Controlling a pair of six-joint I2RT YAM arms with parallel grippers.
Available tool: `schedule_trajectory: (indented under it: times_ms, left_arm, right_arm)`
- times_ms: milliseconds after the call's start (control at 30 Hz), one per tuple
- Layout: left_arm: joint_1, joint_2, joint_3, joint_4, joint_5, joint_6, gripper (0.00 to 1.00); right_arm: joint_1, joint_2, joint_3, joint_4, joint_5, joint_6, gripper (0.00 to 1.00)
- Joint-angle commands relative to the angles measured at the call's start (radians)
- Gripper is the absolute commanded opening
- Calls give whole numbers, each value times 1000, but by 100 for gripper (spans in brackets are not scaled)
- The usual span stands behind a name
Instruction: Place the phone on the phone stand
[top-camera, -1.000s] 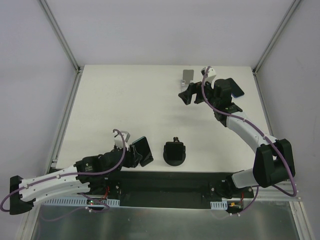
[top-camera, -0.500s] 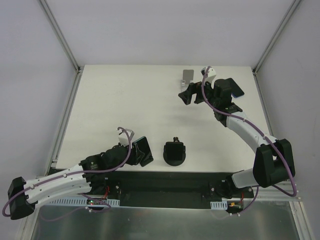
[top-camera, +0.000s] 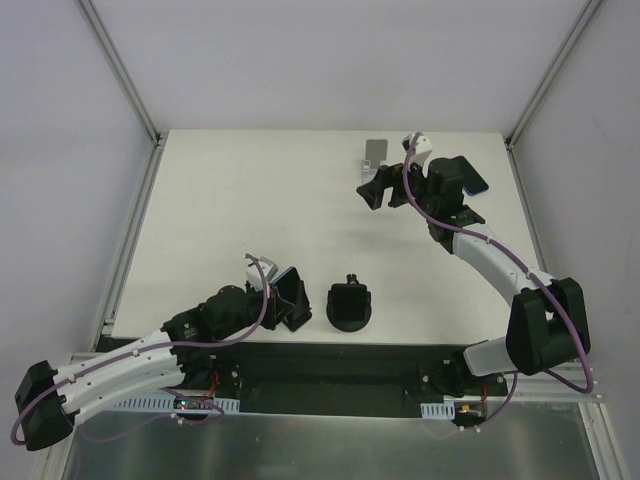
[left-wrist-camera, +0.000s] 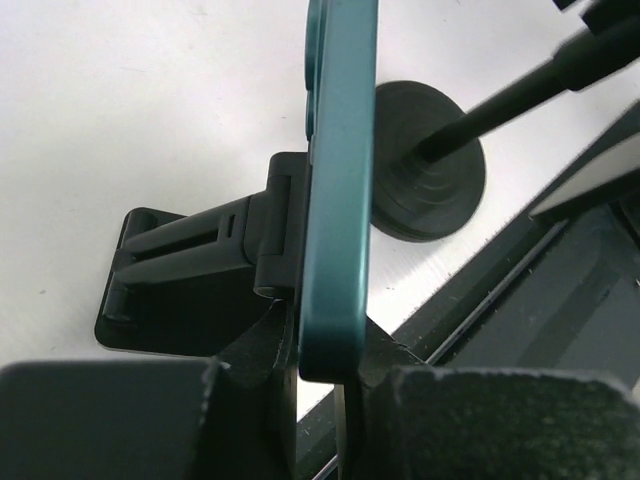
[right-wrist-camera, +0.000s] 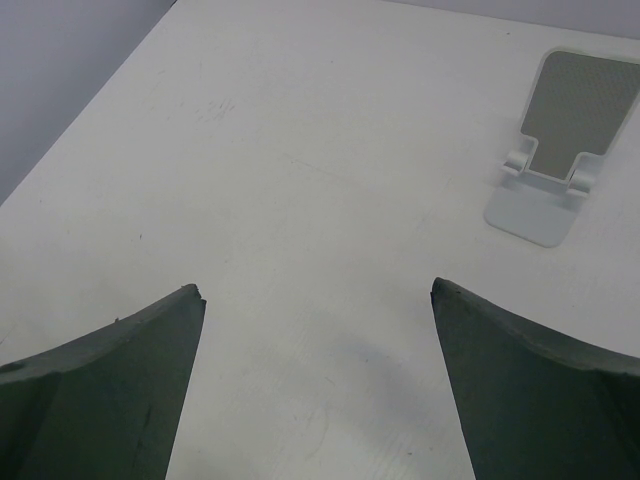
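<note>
Since a second ago the left arm has swung rightwards, bringing the phone closer to the black phone stand. We see the phone edge-on: a slim teal body with a rounded rim, standing upright. The left gripper clamps it just left of the stand. Our right gripper hangs wide open at the far side, near a pale stand.
</note>
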Motion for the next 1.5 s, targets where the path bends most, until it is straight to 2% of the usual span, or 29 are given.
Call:
schedule_trajectory:
  times_ms: [0,167,267,367,600,733,767,800,833,867,900,1000,1033,1067,1167,1233,1333,1367,1467]
  left_arm:
    - [18,25,-36,122,222,106,0]
    - [37,146,-24,237,521,211,0]
    - [44,238,2,239,585,238,0]
    - [75,269,25,226,580,238,0]
    - [130,232,32,183,505,172,0]
    - [135,227,55,92,445,114,0]
    - [136,227,64,75,425,103,3]
    - [137,224,65,64,409,91,23]
    - [137,212,67,33,367,62,36]
    - [137,203,64,24,351,51,43]
    - [137,188,61,12,336,40,60]
    - [138,105,50,-44,280,-17,78]
    - [138,55,52,-57,265,-58,97]
    - [138,34,50,-82,262,-73,99]
    - [138,-16,61,-116,269,-153,99]
    - [138,14,76,-157,290,-213,98]
    - [137,106,104,-196,322,-306,88]
    - [137,129,107,-194,338,-325,82]
    - [107,174,101,-194,348,-357,78]
  right_arm:
    - [4,-39,31,36,-14,-16,98]
    - [4,-36,31,36,-16,-17,99]
    - [4,-36,31,32,-13,-20,98]
    - [4,-35,33,33,-16,-24,98]
    - [4,-27,34,32,-17,-31,98]
    - [4,-22,36,32,-19,-33,98]
    - [5,-22,36,32,-19,-33,98]
    - [4,-22,36,33,-19,-33,99]
    - [4,-22,36,32,-21,-34,98]
    - [4,-22,36,32,-21,-34,98]
    - [4,-22,36,32,-21,-36,98]
    - [4,-25,34,32,-22,-34,99]
    - [4,-27,34,33,-22,-34,98]
    - [2,-27,34,32,-24,-33,99]
    - [4,-30,33,32,-24,-31,98]
    - [5,-34,31,32,-24,-31,98]
    - [2,-41,30,33,-25,-28,99]
    - [4,-42,30,35,-27,-27,99]
    - [4,-48,26,33,-27,-28,98]
